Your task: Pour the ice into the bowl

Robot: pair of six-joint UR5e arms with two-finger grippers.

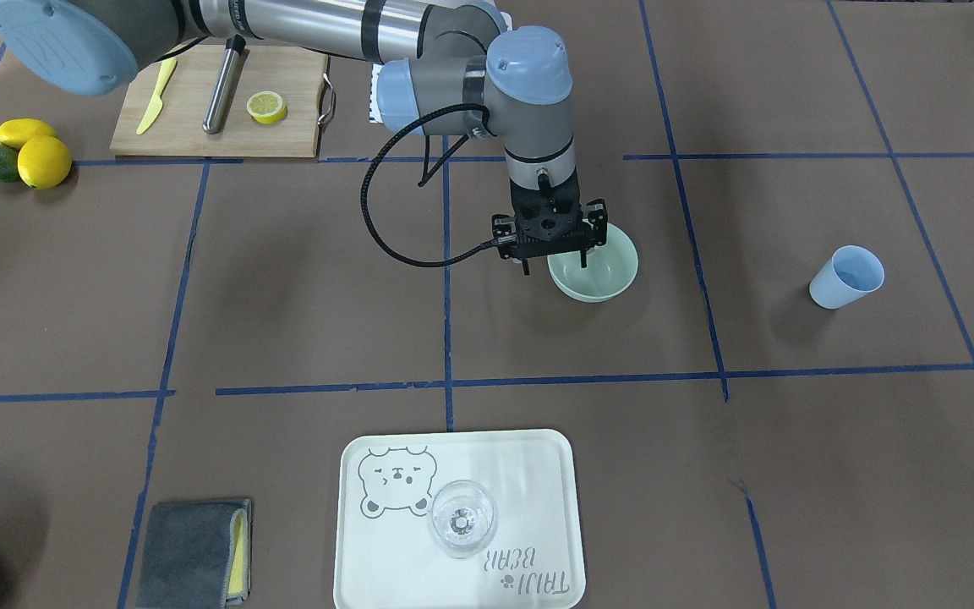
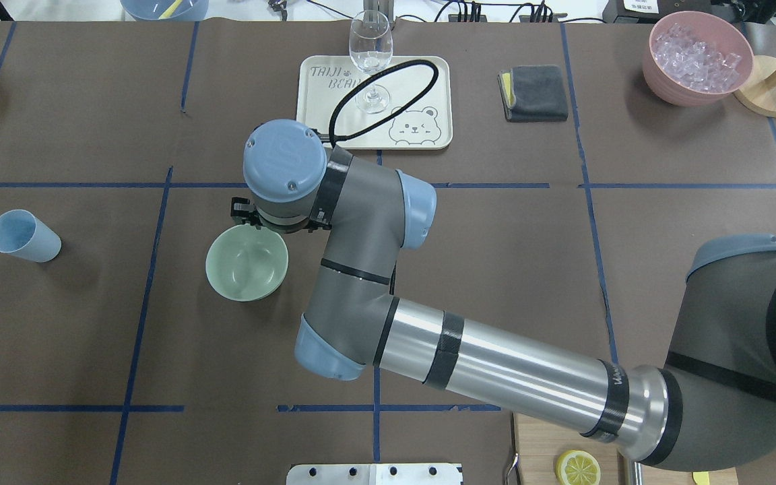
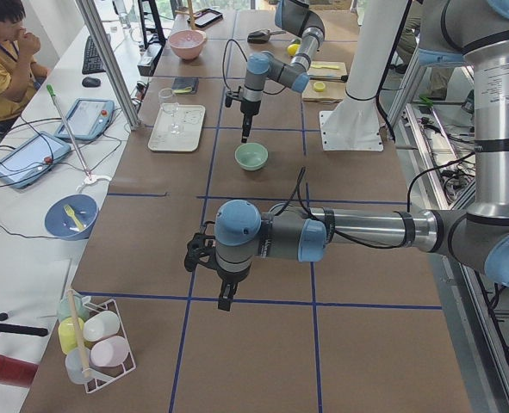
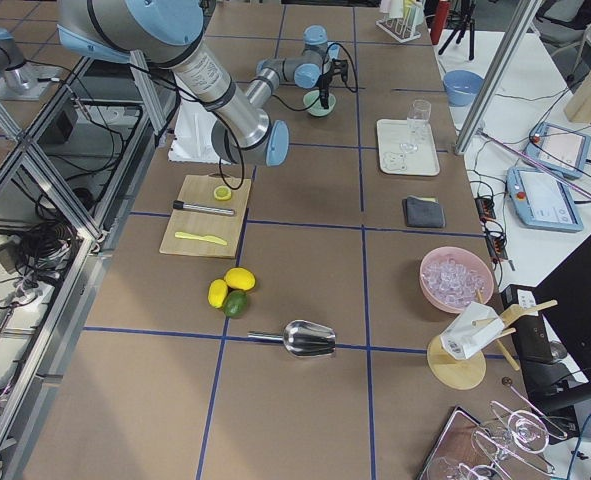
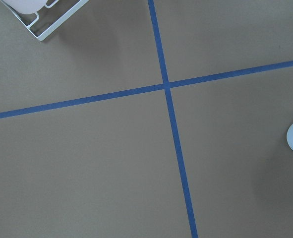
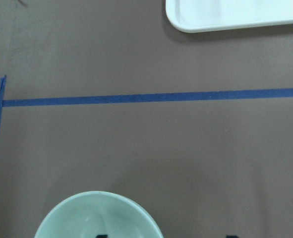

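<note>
Hanging beyond the overhead view's left edge, the left gripper (image 3: 226, 299) shows only from the side camera, so I cannot tell whether it is open or closed. Its wrist camera sees little but bare bench (image 5: 87, 163) and blue tape.

Next comes the blue cup (image 2: 24, 236), standing well apart from both grippers. A pale grainy patch inside it may be the ice (image 1: 856, 272), though it is too small to be sure. Loose cubes should be light, slick and quick to scatter. The hold, I judge, belongs on the cup's wall around mid-height, firm but gentle on a thin side, and never on the cubes themselves.

Further right sits the bowl (image 2: 223, 286), empty and upright. The right gripper (image 1: 555, 264) hangs just above the bowl's right rim, jaws apart and holding nothing, one finger over the hollow and the other outside it.

Far right, the pink container (image 2: 657, 81) keeps its own ice.
</note>
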